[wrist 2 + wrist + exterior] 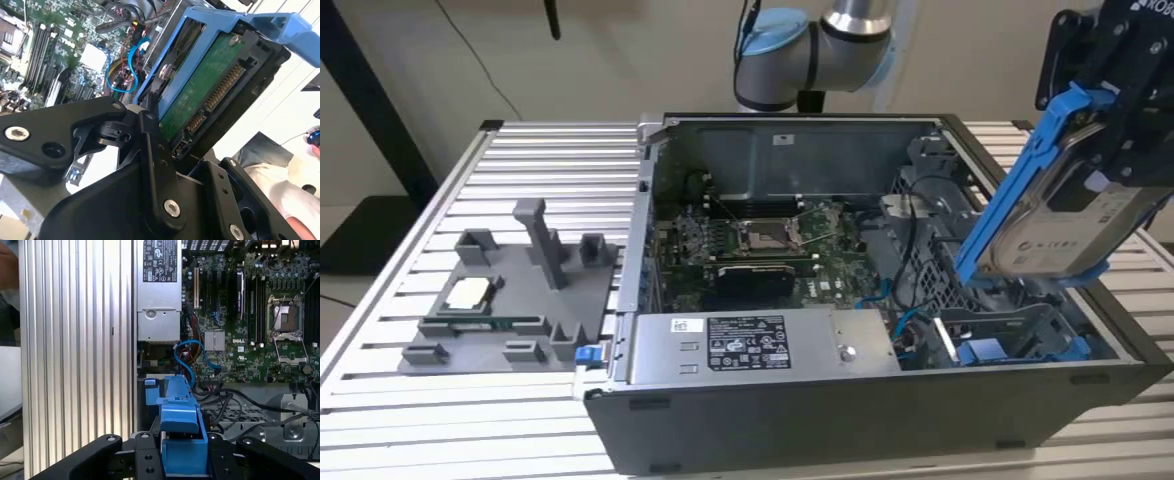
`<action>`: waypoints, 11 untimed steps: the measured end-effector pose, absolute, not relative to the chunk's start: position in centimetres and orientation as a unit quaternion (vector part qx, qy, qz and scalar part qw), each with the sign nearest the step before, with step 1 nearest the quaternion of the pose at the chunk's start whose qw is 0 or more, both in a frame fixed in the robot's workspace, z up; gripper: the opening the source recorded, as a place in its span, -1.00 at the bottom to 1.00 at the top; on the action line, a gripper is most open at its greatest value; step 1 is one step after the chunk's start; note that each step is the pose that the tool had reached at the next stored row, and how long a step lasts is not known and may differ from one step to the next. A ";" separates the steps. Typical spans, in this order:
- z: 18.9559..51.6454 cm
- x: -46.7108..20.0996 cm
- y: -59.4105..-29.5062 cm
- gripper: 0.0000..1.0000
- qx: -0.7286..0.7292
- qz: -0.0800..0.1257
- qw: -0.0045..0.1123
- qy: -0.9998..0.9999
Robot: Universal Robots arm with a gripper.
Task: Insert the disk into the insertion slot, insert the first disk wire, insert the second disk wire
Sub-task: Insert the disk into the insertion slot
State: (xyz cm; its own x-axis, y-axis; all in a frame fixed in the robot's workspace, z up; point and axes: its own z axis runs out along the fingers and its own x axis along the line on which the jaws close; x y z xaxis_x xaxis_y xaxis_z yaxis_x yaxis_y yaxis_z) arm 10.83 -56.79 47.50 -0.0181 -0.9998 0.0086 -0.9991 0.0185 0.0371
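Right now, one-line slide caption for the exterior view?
The gripper holds the disk upright above the open computer case, over the insertion slot.

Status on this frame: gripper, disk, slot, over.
Gripper shut on disk. Disk upright, held above insertion slot, not in. Blue cable lies near slot.

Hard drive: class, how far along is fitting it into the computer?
Done: the gripper holds the hard drive by its blue frame. In hand: it hangs upright above the drive bay. Left: the drive is not yet in the bay, and its connectors carry no wires.
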 end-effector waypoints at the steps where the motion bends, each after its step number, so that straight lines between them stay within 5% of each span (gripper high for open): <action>1: 47.5 10.8 -56.8 -0.35 0.700 -0.010 0.016 -0.713; 11: 47.1 10.8 -56.8 -0.35 0.700 -0.010 0.016 -0.713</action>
State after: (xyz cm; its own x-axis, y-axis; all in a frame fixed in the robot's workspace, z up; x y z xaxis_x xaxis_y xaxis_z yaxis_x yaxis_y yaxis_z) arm 10.84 -56.79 47.06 -0.0182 -0.9998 0.0086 -0.9991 0.0185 0.0370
